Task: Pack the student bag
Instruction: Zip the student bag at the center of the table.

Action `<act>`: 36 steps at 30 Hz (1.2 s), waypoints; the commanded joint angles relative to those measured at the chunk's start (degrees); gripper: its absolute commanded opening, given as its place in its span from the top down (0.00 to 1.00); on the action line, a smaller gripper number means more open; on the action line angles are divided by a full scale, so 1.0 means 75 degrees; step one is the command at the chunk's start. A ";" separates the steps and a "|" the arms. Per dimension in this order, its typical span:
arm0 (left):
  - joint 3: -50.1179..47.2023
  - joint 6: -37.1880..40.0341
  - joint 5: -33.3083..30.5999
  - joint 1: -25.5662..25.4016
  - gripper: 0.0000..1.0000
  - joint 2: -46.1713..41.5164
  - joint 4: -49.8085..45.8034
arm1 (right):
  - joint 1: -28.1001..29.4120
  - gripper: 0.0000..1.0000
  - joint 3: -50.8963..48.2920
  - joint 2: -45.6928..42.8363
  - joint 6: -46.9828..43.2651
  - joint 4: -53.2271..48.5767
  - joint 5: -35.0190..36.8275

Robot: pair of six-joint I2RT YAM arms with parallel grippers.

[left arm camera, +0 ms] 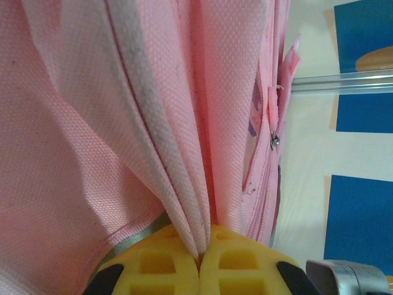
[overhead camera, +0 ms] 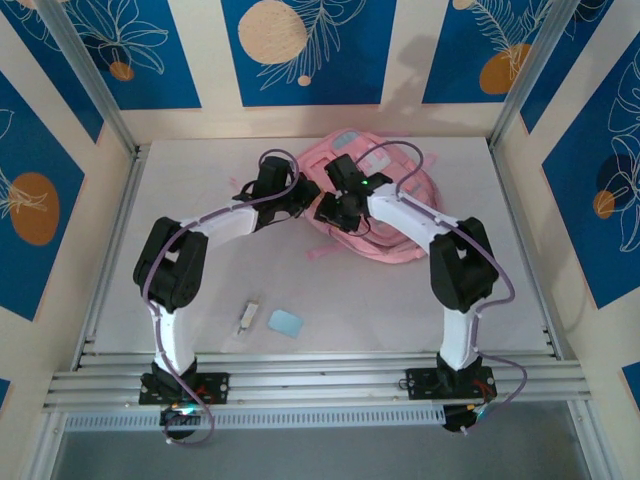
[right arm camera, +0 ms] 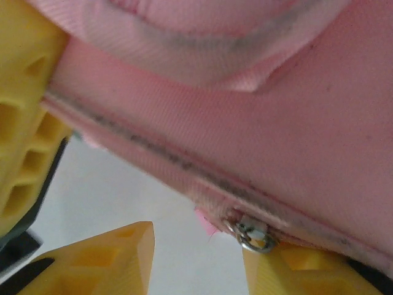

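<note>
Arms (overhead camera: 215, 225) crooked inward over student bag (overhead camera: 388, 248)

Robot test cell, lab-like: aluminium rails (overhead camera: 320, 378), blue leaf-print wall panels (overhead camera: 345, 60), white table (overhead camera: 350, 300).

Top camera: fixed high behind both arm bases, tilted down and forward across the table (overhead camera: 260, 275) toward the patterned far wall.
Left wrist camera: behind the left gripper (left arm camera: 199, 253), looking past its fingertips, with student bag (left arm camera: 73, 123) fabric almost against the lens.
Right wrist camera: behind the right gripper (right arm camera: 196, 246), equally close, bag seam just beyond the fingertips.
All three share the bag.
</note>
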 commanded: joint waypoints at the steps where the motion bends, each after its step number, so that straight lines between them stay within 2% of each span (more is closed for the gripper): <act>1: 0.0009 -0.0108 0.0366 -0.0218 1.00 -0.0633 0.0787 | 0.0063 0.55 0.0569 0.0383 0.0027 -0.0816 0.1630; 5: -0.0166 -0.0133 0.0374 -0.0229 1.00 -0.0789 0.0857 | -0.0010 0.57 0.0751 0.0609 -0.0025 -0.1216 0.2446; 10: -0.0257 -0.0079 0.0354 -0.0223 1.00 -0.0892 0.0846 | -0.0142 0.70 0.0500 0.0494 -0.0166 -0.1309 0.2943; 15: -0.0217 -0.0039 0.0330 -0.0198 1.00 -0.0853 0.0814 | -0.0189 0.79 0.0511 0.0342 -0.0373 -0.1551 0.3245; 18: -0.0189 -0.0004 0.0322 -0.0166 1.00 -0.0755 0.0787 | -0.0232 0.81 0.0460 0.0126 -0.0438 -0.1587 0.3083; 21: -0.0156 0.0119 0.0244 -0.0108 1.00 -0.0673 0.0720 | -0.0441 0.84 0.0080 -0.0281 -0.0582 -0.1154 0.1951; 28: -0.0012 0.0272 0.0253 0.0005 1.00 -0.0557 0.0639 | -0.1541 0.95 -0.2042 -0.1240 -0.0157 0.1697 -0.2528; 31: 0.0089 0.0335 0.0304 0.0005 1.00 -0.0529 0.0612 | -0.1937 0.98 -0.2570 -0.1392 -0.0073 0.2386 -0.3596; 36: 0.0126 0.0482 0.0222 0.0056 1.00 -0.0520 0.0548 | -0.2307 1.00 -0.2627 -0.1503 -0.0644 0.1863 -0.4295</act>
